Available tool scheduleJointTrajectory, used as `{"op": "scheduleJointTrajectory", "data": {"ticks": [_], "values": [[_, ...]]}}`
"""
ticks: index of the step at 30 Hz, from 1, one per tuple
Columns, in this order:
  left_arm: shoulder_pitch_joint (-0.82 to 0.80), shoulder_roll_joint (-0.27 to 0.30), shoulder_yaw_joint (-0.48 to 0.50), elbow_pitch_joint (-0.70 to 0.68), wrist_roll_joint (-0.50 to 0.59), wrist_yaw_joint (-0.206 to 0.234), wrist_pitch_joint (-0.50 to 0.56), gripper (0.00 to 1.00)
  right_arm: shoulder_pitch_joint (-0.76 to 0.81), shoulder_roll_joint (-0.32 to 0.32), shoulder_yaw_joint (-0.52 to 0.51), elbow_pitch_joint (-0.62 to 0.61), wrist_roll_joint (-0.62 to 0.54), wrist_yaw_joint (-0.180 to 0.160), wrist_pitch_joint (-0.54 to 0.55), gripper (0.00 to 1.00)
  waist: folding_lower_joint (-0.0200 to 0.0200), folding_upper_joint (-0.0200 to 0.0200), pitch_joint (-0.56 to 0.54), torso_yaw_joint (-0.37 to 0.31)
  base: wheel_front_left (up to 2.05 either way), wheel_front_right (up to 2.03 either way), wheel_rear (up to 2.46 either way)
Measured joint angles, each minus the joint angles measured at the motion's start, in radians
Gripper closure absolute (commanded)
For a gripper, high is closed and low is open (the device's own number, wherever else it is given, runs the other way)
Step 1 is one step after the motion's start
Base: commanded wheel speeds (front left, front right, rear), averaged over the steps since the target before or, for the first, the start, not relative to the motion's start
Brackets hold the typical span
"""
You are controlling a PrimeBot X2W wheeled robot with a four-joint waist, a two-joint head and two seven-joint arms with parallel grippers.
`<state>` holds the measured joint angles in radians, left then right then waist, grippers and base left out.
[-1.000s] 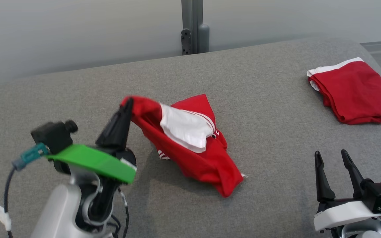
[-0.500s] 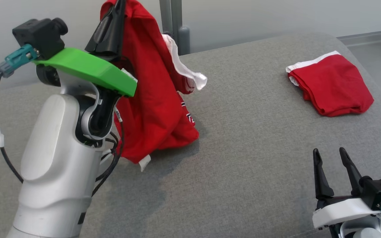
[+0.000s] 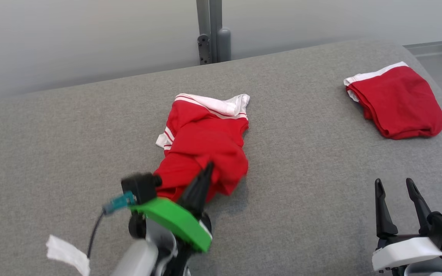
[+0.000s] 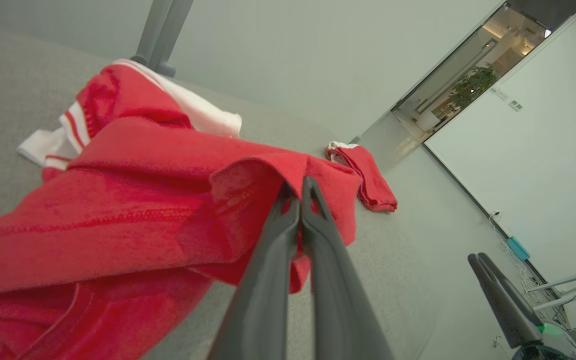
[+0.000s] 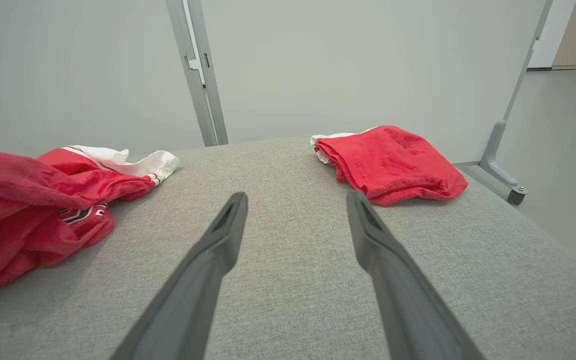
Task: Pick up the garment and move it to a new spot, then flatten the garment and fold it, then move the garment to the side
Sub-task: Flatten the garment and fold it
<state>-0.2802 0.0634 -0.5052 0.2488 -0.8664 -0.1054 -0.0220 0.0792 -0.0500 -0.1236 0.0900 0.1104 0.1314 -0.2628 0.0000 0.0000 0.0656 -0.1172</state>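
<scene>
The garment (image 3: 205, 142) lies in a crumpled heap about the middle of the grey bench (image 3: 301, 184), well away from every edge. Its white sleeve with the striped trim points to the far edge, and the red body is bunched toward the near edge. The left gripper (image 3: 208, 167) is closed tight on a red edge of the garment at the near end of the heap. This edge is raised a little above the bench, while the rest of the cloth rests on it. The right gripper (image 3: 394, 182) stands with its jaws wide apart close to the near right corner, holding nothing and well apart from the garment. A second red cloth (image 3: 397, 103), folded, sits by the far right corner.

To my judgement the task is in its first part: the garment is taken hold of and seems to be at or close to its new spot, but it is not let go. Nothing of the flattening is done, as the cloth is full of bunches. The fold and the move to the side are left as well
</scene>
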Motion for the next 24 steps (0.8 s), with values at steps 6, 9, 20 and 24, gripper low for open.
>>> {"op": "scheduleJointTrajectory", "data": {"ticks": [6, 9, 20, 24], "values": [[0.201, 0.011, -0.027, 0.089, -0.025, 0.002, -0.034, 1.00, -0.003, 0.000, -0.005, -0.006, -0.015, 0.000, 0.000, 0.00, 0.0000, 0.0000, 0.007, 0.051, 0.00, 0.00, 0.00], [0.235, 0.021, -0.010, 0.137, -0.035, 0.008, -0.060, 1.00, -0.003, 0.000, -0.003, -0.006, -0.021, 0.000, 0.000, 0.00, 0.0000, 0.0000, 0.010, 0.078, 0.00, 0.00, 0.00], [0.258, 0.138, 0.124, 0.205, -0.086, 0.049, -0.104, 1.00, 0.000, 0.000, 0.008, 0.000, -0.026, 0.000, 0.000, 0.00, 0.0000, 0.0000, 0.004, 0.124, 0.00, 0.00, 0.00], [0.254, 0.194, 0.166, 0.192, -0.095, 0.063, -0.098, 1.00, 0.001, 0.000, 0.009, 0.002, -0.026, 0.000, 0.000, 0.00, 0.0000, 0.0000, 0.009, 0.126, 0.00, 0.00, 0.00]]}}
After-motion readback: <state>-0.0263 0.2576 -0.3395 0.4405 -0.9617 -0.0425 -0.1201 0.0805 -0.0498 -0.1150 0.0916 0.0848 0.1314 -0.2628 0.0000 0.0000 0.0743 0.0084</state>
